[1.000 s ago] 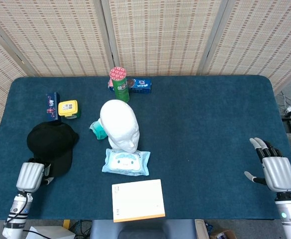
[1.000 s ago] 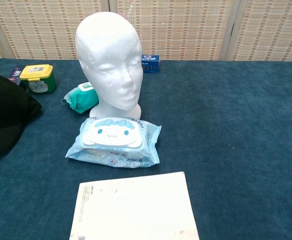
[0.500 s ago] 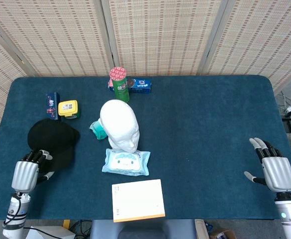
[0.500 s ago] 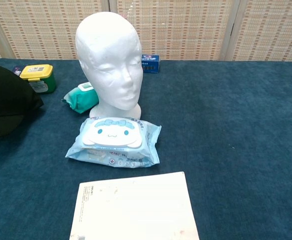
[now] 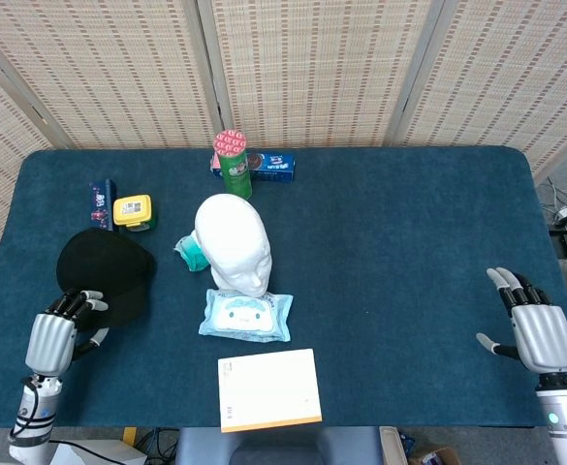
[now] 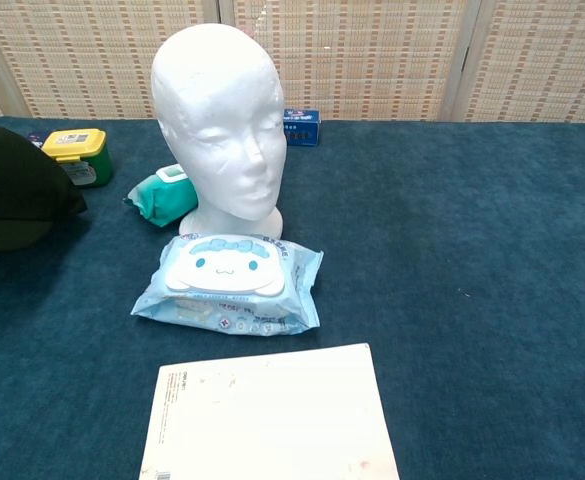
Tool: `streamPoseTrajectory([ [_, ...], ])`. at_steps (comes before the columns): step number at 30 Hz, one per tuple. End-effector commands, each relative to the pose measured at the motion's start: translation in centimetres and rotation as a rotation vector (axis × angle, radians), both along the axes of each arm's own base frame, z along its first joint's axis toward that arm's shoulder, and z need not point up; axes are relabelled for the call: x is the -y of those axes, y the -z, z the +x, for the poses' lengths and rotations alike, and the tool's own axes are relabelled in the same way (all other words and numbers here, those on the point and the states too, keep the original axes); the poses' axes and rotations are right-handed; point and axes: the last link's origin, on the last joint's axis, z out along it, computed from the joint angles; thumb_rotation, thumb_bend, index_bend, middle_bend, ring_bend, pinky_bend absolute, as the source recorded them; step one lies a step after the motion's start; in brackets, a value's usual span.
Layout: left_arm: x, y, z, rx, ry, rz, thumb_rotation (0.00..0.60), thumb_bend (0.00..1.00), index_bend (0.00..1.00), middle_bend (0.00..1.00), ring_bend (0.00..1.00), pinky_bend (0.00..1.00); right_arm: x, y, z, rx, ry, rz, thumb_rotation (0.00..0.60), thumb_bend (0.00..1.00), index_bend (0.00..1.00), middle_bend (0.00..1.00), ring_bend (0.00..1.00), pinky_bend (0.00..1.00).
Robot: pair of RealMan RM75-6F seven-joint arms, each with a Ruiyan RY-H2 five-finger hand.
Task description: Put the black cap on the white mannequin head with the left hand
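The white mannequin head (image 5: 233,242) stands upright at mid-table, facing the front edge, and is large in the chest view (image 6: 222,120). The black cap (image 5: 104,276) is to its left and shows at the left edge of the chest view (image 6: 12,190). My left hand (image 5: 52,334) is at the cap's near edge, with its fingers on the brim and its thumb below, holding it. This hand is out of the chest view. My right hand (image 5: 540,336) lies open near the front right corner, holding nothing.
A pack of wipes (image 5: 247,317) and a white notebook (image 5: 268,389) lie in front of the mannequin. A teal packet (image 5: 191,254) sits between cap and mannequin. A yellow-lidded jar (image 5: 133,211) and a small blue box (image 5: 101,205) stand behind the cap; a green can (image 5: 233,165) stands further back.
The left hand turned so its fingers show at the brim. The cap shifted away from the front edge and sits higher in the chest view. The right hand stayed still.
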Motion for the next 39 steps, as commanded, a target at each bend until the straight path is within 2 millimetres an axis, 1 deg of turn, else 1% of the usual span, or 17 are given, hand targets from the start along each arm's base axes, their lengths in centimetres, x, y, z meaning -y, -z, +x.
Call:
streamPoseTrajectory([
  [1, -0.02, 0.03, 0.07, 0.015, 0.01, 0.009, 0.6, 0.27, 0.46, 0.37, 0.25, 0.47, 0.02, 0.0, 0.0, 0.0, 0.001, 0.0, 0.6, 0.0, 0.08, 0.14, 0.13, 0.26],
  [15, -0.03, 0.0, 0.17, 0.067, 0.032, 0.03, 0.6, 0.28, 0.48, 0.37, 0.25, 0.47, -0.01, -0.06, -0.03, 0.002, 0.001, 0.0, 0.6, 0.0, 0.08, 0.14, 0.13, 0.26],
  [17, -0.03, 0.02, 0.16, 0.067, 0.032, 0.03, 0.6, 0.29, 0.48, 0.36, 0.25, 0.47, 0.0, -0.09, -0.02, 0.003, 0.0, -0.001, 0.6, 0.0, 0.08, 0.14, 0.13, 0.26],
  [18, -0.02, 0.04, 0.16, 0.067, 0.031, 0.03, 0.6, 0.29, 0.49, 0.34, 0.25, 0.47, 0.01, -0.09, -0.03, 0.003, 0.001, -0.002, 0.6, 0.0, 0.08, 0.14, 0.13, 0.26],
  [21, -0.01, -0.04, 0.26, 0.072, 0.037, 0.038, 0.6, 0.3, 0.52, 0.23, 0.25, 0.46, 0.11, -0.08, -0.06, 0.002, 0.004, -0.001, 0.6, 0.0, 0.08, 0.14, 0.13, 0.26],
  [24, 0.01, -0.12, 0.32, 0.08, 0.042, 0.045, 0.6, 0.31, 0.54, 0.19, 0.24, 0.46, 0.16, -0.07, -0.08, 0.002, 0.006, 0.0, 0.6, 0.0, 0.08, 0.14, 0.13, 0.26],
  [31, 0.11, -0.18, 0.45, 0.094, 0.053, 0.051, 0.6, 0.33, 0.58, 0.18, 0.23, 0.46, 0.02, -0.2, -0.07, 0.006, 0.002, -0.004, 0.6, 0.0, 0.08, 0.14, 0.13, 0.26],
  [36, 0.12, -0.33, 0.59, 0.111, 0.061, 0.068, 0.6, 0.33, 0.66, 0.18, 0.23, 0.46, 0.04, -0.2, -0.07, 0.006, 0.002, -0.004, 0.6, 0.0, 0.08, 0.14, 0.13, 0.26],
  [39, 0.14, -0.37, 0.64, 0.112, 0.066, 0.074, 0.6, 0.34, 0.69, 0.18, 0.23, 0.46, 0.01, -0.21, -0.06, 0.006, 0.002, -0.004, 0.6, 0.0, 0.08, 0.14, 0.13, 0.26],
])
